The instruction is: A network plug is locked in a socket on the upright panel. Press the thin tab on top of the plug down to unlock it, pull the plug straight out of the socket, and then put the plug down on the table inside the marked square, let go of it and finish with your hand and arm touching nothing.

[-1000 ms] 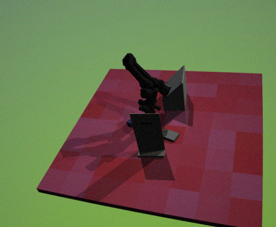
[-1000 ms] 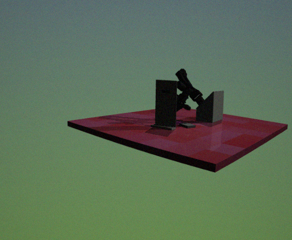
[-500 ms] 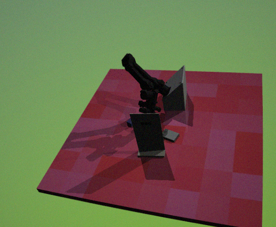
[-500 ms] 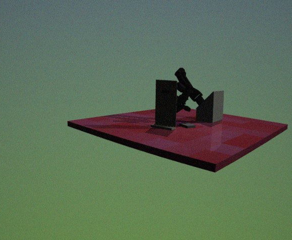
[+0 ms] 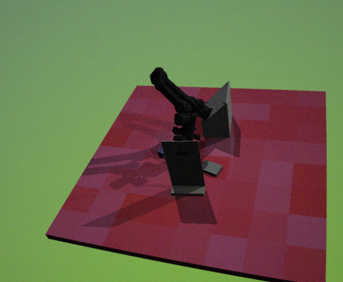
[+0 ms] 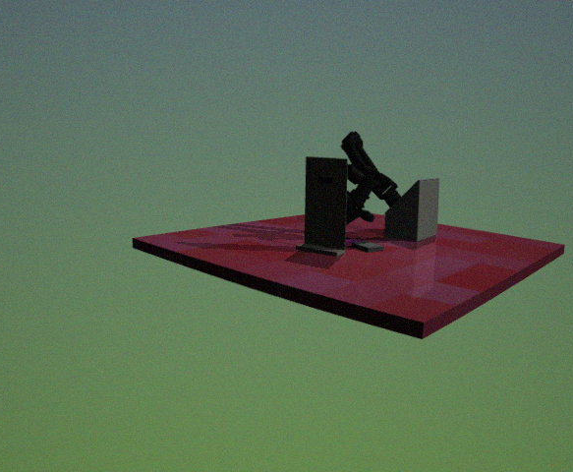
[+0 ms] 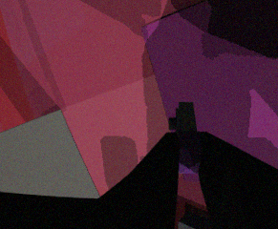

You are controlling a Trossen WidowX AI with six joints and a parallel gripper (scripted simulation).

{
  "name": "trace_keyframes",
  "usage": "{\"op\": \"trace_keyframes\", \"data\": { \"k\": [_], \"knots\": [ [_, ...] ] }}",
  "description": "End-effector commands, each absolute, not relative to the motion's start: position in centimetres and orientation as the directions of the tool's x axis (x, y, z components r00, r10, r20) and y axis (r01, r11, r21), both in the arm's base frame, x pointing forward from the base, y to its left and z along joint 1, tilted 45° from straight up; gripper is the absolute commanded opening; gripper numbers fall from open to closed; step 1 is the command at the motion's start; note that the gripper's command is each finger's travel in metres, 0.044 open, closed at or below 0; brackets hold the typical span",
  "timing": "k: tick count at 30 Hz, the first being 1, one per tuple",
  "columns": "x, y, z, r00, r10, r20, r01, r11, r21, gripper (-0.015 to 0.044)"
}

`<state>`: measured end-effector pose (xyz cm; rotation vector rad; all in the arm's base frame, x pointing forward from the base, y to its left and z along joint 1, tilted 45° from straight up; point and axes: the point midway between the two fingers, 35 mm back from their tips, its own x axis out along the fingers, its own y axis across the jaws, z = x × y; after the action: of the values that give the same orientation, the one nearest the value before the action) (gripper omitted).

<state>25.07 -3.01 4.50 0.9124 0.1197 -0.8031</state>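
The dark plug (image 7: 186, 114) is between my fingertips in the wrist view, clear of the socket. My gripper (image 7: 186, 143) is shut on it and points down above the table. Beneath and beyond the plug lies a purple area (image 7: 224, 81), seemingly the marked square, with one corner and its left edge showing; shadows cross it. I cannot tell the plug's exact height above it. The upright panel (image 5: 183, 170) (image 6: 324, 213) stands between the top and exterior views and my hand and hides the fingertips. A grey face, likely the panel's (image 7: 33, 157), shows at lower left in the wrist view. The socket is hidden.
A tall grey wedge-shaped block (image 5: 218, 121) (image 6: 426, 210) stands beside the arm. A small flat grey block (image 5: 213, 167) (image 6: 368, 247) lies on the table right of the panel. A small blue object (image 5: 160, 152) shows at the panel's left edge.
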Motion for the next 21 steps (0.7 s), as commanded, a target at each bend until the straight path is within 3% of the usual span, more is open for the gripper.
{"op": "trace_keyframes", "data": {
  "k": [1,21],
  "knots": [
    [25.05,-3.2,4.13,0.707,-0.568,-0.42,0.67,0.352,0.653,0.0],
    [25.31,-4.05,3.19,0.707,-0.568,-0.421,0.671,0.351,0.653,0.0]
  ]
}}
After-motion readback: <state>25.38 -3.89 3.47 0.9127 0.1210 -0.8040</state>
